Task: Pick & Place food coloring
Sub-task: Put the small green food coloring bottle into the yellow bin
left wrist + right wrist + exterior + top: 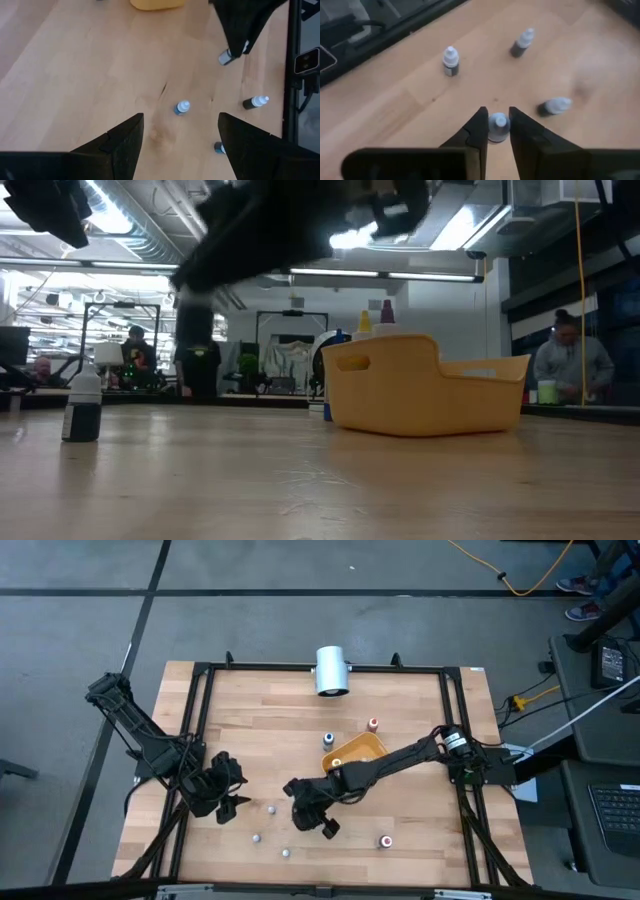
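Observation:
Small food coloring bottles with pale caps are scattered on the wooden table. Three stand near the front edge [257, 837], a red one [385, 841] sits to the right, and two stand by the orange-yellow tray [352, 752]. My right gripper [322, 825] [497, 110] hovers front of centre, shut on one bottle [498, 123]. My left gripper [235, 808] [181, 120] waits open at the left, with a blue bottle [182, 107] standing ahead of its fingers. One bottle [82, 405] stands upright in the low view. My right gripper pinches a bottle between its two fingers, which come from above and point down. The white cap [498, 121] shows between the fingertips [481, 120]. In the left wrist view the bottle's end [226, 58] sticks out below the fingers and looks clear of the table.
A big white cylinder [331, 670] lies at the far edge. A black frame [200, 720] runs around the tabletop. Bare wood lies along the far half. People and benches show in the room beyond the table.

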Robot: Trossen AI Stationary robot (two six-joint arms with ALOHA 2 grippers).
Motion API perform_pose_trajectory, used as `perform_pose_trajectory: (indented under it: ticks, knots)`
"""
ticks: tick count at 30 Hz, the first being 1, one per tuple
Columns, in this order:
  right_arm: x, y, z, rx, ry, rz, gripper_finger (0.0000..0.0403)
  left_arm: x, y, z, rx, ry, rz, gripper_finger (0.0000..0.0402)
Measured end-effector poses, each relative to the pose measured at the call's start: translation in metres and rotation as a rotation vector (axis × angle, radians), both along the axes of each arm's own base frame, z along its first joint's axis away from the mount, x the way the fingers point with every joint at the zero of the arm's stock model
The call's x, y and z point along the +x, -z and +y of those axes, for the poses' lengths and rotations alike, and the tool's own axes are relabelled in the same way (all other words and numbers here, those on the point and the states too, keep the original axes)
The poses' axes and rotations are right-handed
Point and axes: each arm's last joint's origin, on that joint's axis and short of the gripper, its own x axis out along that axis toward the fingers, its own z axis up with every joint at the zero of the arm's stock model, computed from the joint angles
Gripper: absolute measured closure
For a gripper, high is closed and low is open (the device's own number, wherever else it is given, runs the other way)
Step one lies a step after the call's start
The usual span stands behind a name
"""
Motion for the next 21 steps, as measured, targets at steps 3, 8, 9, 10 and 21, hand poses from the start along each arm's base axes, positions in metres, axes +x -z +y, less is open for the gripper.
perform_pose_trajectory:
  ticks: [3, 8, 9, 10, 21]
  knots:
    - [0.000, -0.024, -0.009, -0.052, -0.010, 0.019, 0.0339, 0.000, 0.000, 0.001, 0.020, -0.008, -0.014, 0.0153]
    - [-0.007, -0.062, -0.028, -0.102, 0.026, 0.063, 0.0345, 0.001, -0.001, 0.001, 0.033, -0.018, -0.026, 0.0153]
    - [-0.009, -0.066, -0.033, -0.107, 0.034, 0.079, 0.0345, 0.001, -0.001, 0.001, 0.034, -0.016, -0.026, 0.0153]
    - [-0.011, -0.070, -0.037, -0.110, 0.042, 0.092, 0.0345, 0.001, -0.001, 0.001, 0.034, -0.017, -0.026, 0.0153]
    - [-0.057, -0.101, -0.086, -0.148, 0.156, 0.182, 0.0344, 0.001, -0.001, 0.001, 0.043, -0.009, -0.027, 0.0153]
